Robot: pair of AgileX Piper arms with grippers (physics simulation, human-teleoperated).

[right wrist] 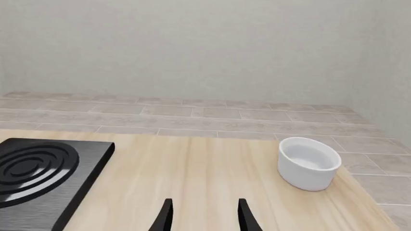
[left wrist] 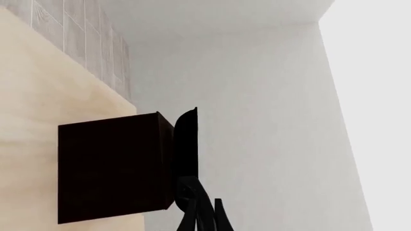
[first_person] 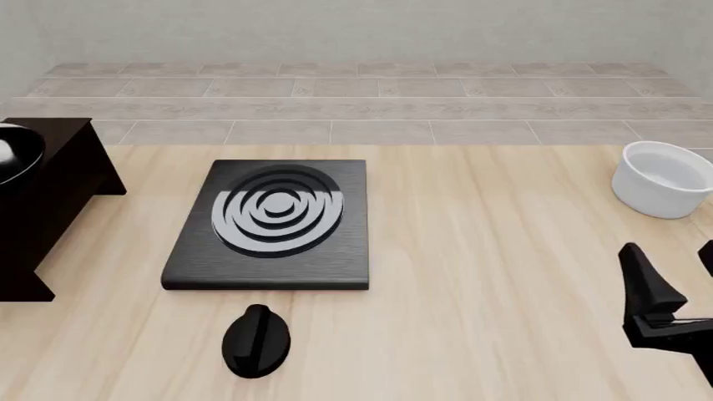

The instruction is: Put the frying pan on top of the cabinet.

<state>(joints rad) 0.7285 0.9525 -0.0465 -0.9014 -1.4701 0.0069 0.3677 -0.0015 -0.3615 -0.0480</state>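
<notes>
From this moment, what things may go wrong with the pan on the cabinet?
1. The frying pan shows only at the front view's left edge on the cabinet; how far it overhangs cannot be judged, so it may tip on release.
2. The left gripper is at the handle; pulling away may drag the pan off.

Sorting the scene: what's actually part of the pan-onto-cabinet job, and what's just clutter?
Job:
- glossy black round frying pan, at the front view's left edge on the cabinet
- dark brown boxy wooden cabinet
- left gripper, on the pan's handle

Clutter:
- flat black stove slab with silver rings
- small black knob-like dial
- white round bowl
- right gripper, idle
</notes>
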